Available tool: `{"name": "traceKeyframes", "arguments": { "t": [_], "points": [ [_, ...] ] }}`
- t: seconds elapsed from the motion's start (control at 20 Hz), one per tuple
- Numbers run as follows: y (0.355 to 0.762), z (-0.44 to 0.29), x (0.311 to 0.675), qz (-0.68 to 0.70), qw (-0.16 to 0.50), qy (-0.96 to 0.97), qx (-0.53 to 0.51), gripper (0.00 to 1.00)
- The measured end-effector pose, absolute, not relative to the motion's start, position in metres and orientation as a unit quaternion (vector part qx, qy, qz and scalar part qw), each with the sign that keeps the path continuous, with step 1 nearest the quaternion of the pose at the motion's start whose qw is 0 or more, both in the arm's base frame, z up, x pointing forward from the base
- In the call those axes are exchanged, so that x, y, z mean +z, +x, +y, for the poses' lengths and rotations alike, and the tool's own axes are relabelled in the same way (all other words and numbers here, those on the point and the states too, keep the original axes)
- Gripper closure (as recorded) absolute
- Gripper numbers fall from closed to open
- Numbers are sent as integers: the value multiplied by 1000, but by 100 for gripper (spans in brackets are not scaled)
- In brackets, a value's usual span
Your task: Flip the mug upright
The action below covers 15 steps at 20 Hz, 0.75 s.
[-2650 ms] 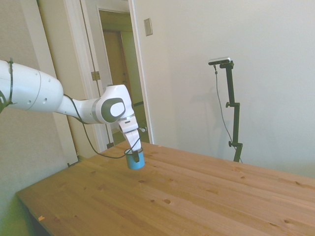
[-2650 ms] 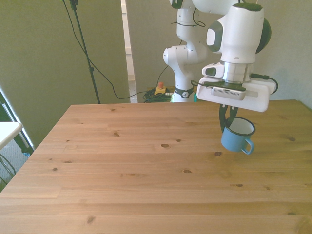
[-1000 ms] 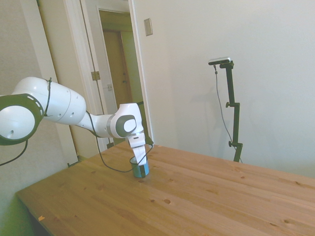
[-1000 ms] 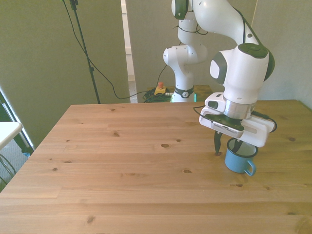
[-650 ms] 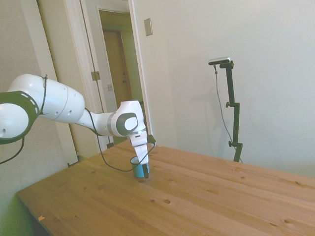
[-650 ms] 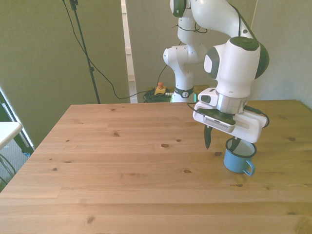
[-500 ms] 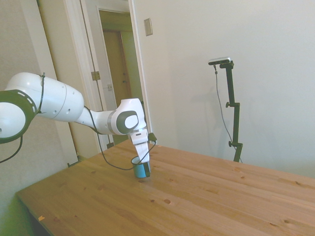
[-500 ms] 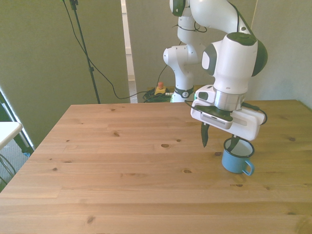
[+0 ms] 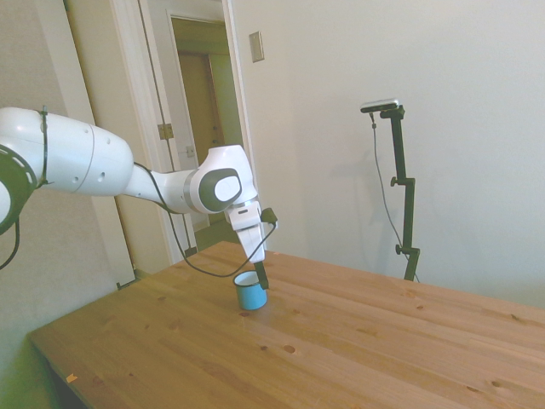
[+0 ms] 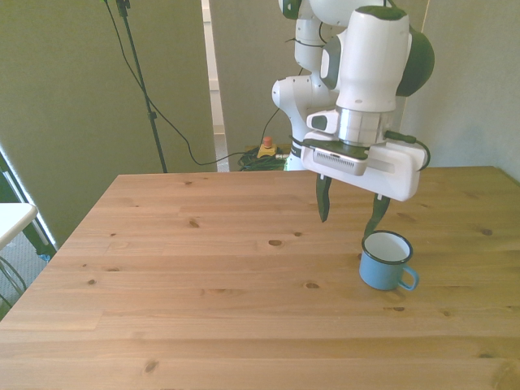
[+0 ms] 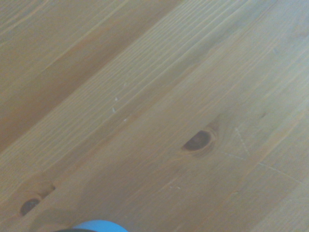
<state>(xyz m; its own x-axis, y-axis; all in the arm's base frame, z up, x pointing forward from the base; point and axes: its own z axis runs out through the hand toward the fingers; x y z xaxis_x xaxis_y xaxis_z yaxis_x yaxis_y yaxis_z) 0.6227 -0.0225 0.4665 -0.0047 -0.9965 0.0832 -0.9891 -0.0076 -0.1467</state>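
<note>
Light-blue enamel mug (image 10: 384,262) with dark rim is seen upright, mouth up, on the wooden plank table (image 10: 203,317) toward the front view's right, handle to that side. Flip judged done; only retreat is left. Behind and above it, the white arm's two-finger gripper (image 10: 351,207) is spread wide, nothing held, mug untouched.

Knotty pine table (image 10: 203,276) — open doorway (image 9: 204,128) behind — red button (image 10: 266,142) beside the robot's base.
</note>
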Motion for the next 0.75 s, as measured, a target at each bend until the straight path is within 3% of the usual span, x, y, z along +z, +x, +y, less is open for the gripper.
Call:
{"name": "traceKeyframes", "arguments": {
  "t": [0.25,0.75],
  "points": [
    [580,-21,481,697,12,-712,-86,0],
    [534,15,464,662,-23,-745,-80,0]
  ]
}}
